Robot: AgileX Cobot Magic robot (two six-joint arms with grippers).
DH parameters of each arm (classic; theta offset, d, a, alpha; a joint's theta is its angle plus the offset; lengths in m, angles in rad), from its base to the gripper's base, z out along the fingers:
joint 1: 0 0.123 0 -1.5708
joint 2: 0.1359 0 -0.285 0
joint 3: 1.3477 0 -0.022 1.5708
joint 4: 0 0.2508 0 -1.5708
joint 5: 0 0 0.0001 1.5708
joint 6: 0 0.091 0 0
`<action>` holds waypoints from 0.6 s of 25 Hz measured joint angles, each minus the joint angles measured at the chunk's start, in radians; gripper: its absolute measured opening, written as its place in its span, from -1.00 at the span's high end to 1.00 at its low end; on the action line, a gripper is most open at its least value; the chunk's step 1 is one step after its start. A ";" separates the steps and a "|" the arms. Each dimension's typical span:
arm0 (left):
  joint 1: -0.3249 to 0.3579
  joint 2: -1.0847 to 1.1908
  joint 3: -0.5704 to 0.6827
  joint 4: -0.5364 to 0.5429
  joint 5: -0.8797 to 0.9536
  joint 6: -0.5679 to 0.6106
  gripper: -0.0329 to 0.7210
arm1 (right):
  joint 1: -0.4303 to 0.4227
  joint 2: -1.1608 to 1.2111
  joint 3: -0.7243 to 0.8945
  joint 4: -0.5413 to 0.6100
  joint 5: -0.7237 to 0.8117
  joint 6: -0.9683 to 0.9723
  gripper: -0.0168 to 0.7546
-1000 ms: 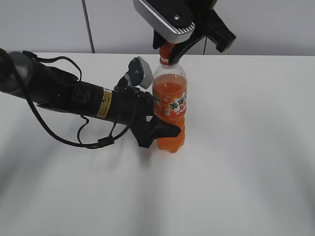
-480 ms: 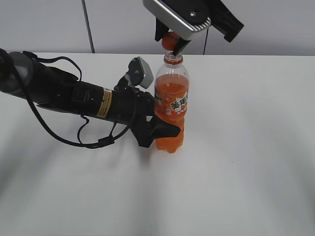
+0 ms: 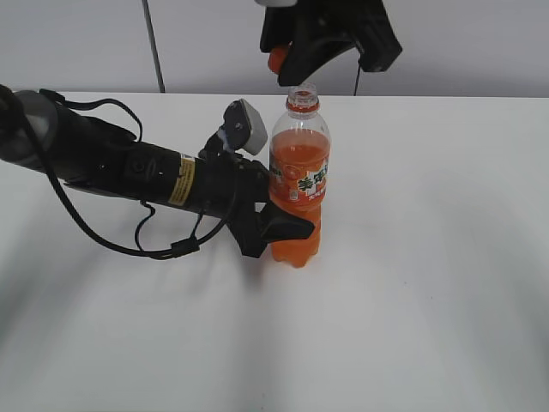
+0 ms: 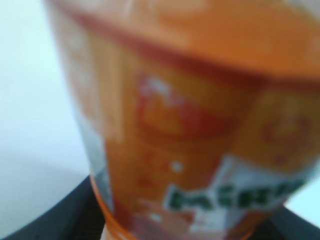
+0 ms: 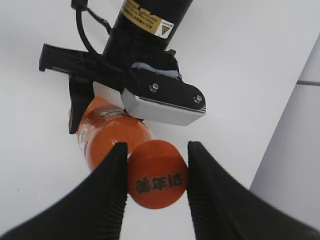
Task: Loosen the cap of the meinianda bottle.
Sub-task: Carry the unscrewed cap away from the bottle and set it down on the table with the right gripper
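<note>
The meinianda bottle [image 3: 297, 184] stands upright on the white table, its mouth open and uncapped. My left gripper [image 3: 276, 225] is shut on the bottle's lower body; in the left wrist view the blurred orange label [image 4: 200, 130] fills the frame. My right gripper [image 3: 287, 60] hangs above and slightly left of the bottle's mouth, shut on the orange cap [image 3: 276, 58]. In the right wrist view the cap [image 5: 157, 174] sits between the two black fingers, with the bottle [image 5: 107, 135] below it.
The white table [image 3: 429, 257] spreads around the bottle. My left arm [image 3: 111, 163] with its cables lies across the left half. A grey wall [image 3: 472, 43] stands behind the table's far edge.
The right gripper has risen off the bottle neck with the cap, which has come away from the bottle. The left gripper has held still, while the bottle's top has shifted slightly to the right.
</note>
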 joint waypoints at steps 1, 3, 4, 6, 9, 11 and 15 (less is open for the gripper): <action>0.000 0.000 0.000 0.000 0.000 0.000 -0.19 | 0.000 -0.005 0.000 0.003 0.000 0.055 0.25; 0.000 0.000 0.000 0.000 0.000 0.000 -0.19 | 0.000 -0.016 0.000 0.006 0.000 0.166 0.25; 0.000 0.000 0.000 0.000 0.000 0.000 -0.19 | 0.000 -0.020 0.000 0.007 0.000 0.212 0.25; 0.000 0.000 0.000 0.000 0.000 0.000 -0.19 | 0.000 -0.032 0.000 0.008 0.000 0.326 0.25; 0.000 0.000 0.000 0.000 0.000 0.000 -0.19 | 0.000 -0.046 0.000 0.009 0.000 0.483 0.25; 0.000 0.000 0.000 0.000 0.000 0.000 -0.19 | 0.000 -0.051 0.000 0.009 0.000 0.589 0.25; 0.000 0.000 0.000 0.000 0.000 0.000 -0.19 | 0.000 -0.053 0.000 0.011 0.000 0.864 0.25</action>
